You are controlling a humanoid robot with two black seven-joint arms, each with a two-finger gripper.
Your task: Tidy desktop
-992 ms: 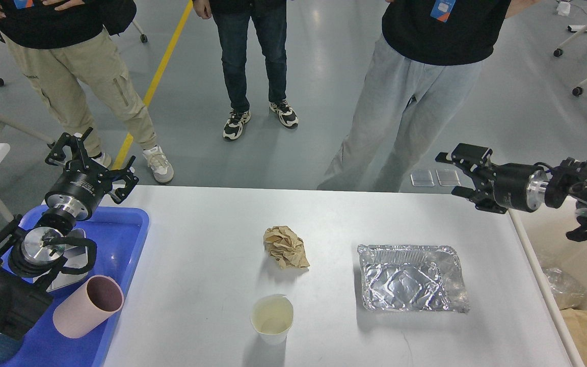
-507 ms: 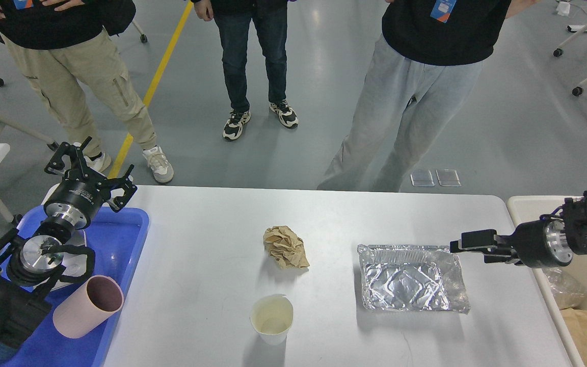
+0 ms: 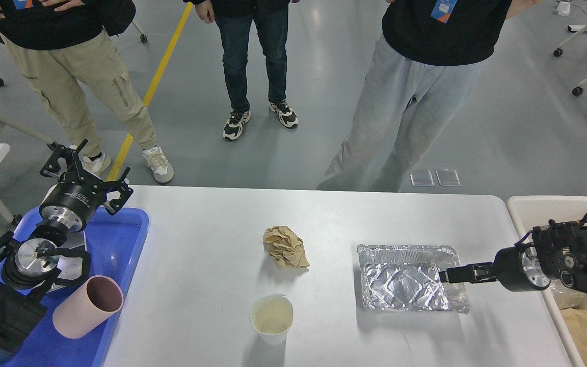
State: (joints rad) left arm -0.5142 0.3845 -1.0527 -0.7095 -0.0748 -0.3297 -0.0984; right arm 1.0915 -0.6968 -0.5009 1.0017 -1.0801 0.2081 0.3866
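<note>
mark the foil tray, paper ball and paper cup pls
foil tray (image 3: 400,280), head view, on its crinkled floor
paper ball (image 3: 286,247), head view, on the middle of the crumple
paper cup (image 3: 271,316), head view, on its inside bottom

Blue tray (image 3: 120,239), left side: holds one pink cup (image 3: 87,307) lying on its side, mouth toward the right. Cream bin (image 3: 533,209), right edge. Grey floor (image 3: 324,132) with a yellow line (image 3: 156,76). Three standing persons: khaki trousers (image 3: 89,81), dark jeans (image 3: 255,56), light grey trousers (image 3: 410,112). Wheeled chair bases (image 3: 574,71), far right.
</note>
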